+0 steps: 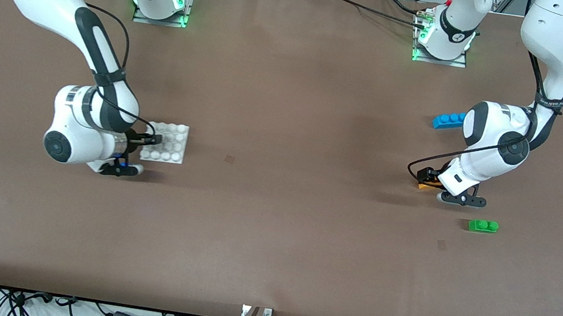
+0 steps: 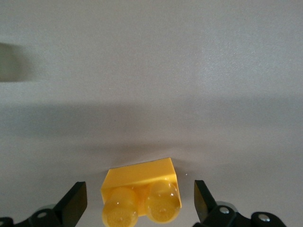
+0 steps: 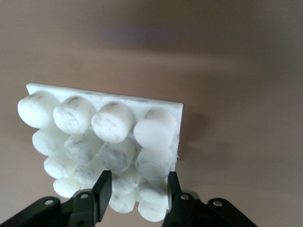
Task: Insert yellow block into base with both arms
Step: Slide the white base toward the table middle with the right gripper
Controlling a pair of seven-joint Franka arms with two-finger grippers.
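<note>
The base (image 1: 167,142) is held tilted above the brown bench (image 1: 273,221) toward the right arm's end. The right hand (image 3: 136,191) is down at the base's edge, its fingers (image 3: 102,190) drawn in narrow and pinching the studs at that edge.

Well apart from the base, toward the left arm's end of the bench, the yellow block (image 2: 141,196) sits on the bench, studs up. The left hand (image 2: 140,202) is low around it, fingers wide, one on each side and clear of the plastic.

A green brick (image 1: 482,225) lies near the yellow block, nearer the front camera. A blue brick (image 1: 448,120) lies farther from that camera, partly hidden by the left arm (image 1: 497,147). Nothing stands on the bare bench between the base and the yellow block. No writing can be read on the bricks or the base.
</note>
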